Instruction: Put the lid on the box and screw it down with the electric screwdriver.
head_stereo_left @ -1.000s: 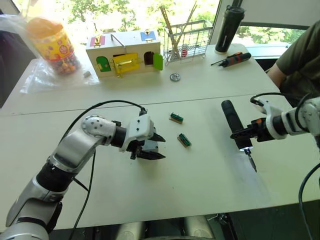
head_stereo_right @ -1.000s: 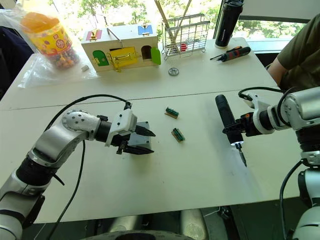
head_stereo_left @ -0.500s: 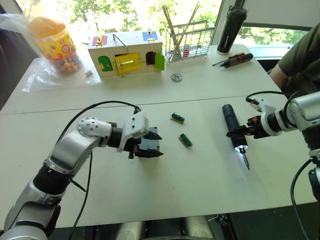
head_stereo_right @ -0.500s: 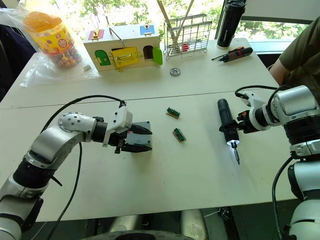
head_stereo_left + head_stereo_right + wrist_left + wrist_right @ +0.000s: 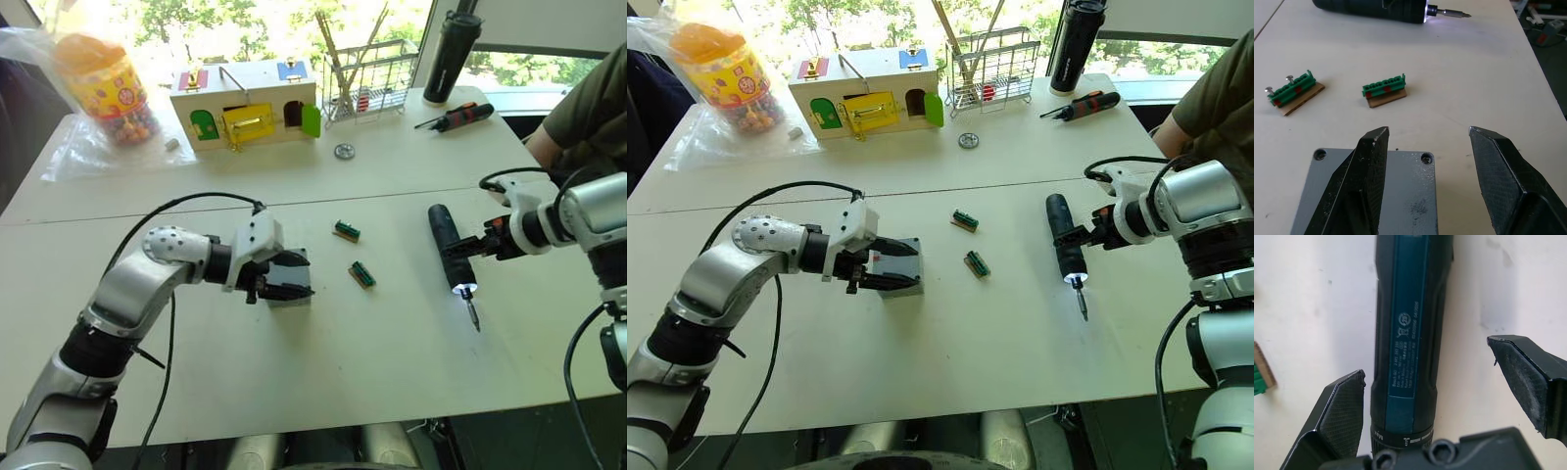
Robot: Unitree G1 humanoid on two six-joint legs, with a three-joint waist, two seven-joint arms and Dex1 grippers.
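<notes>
The lid (image 5: pixel 1396 191) is flat grey, with darker speckled scuffs showing in the left wrist view. The left gripper (image 5: pixel 1427 142) has matt black fingers. At 2 to 3 o'clock from the lid lie 2 green strips (image 5: pixel 1383 89), each dotted with red and backed by brown card. The electric screwdriver (image 5: pixel 1410 333) is black with a dark blue panel carrying small white print, and a white light glows at its tip. The right gripper (image 5: pixel 1442 382) is black too. The table (image 5: pixel 392 362) is off-white. At 11 o'clock stands a pale wooden box (image 5: pixel 245 98) with green, yellow, blue and pink doors, and to its left a jar (image 5: pixel 103 88) with an orange lid and multicoloured spots.
</notes>
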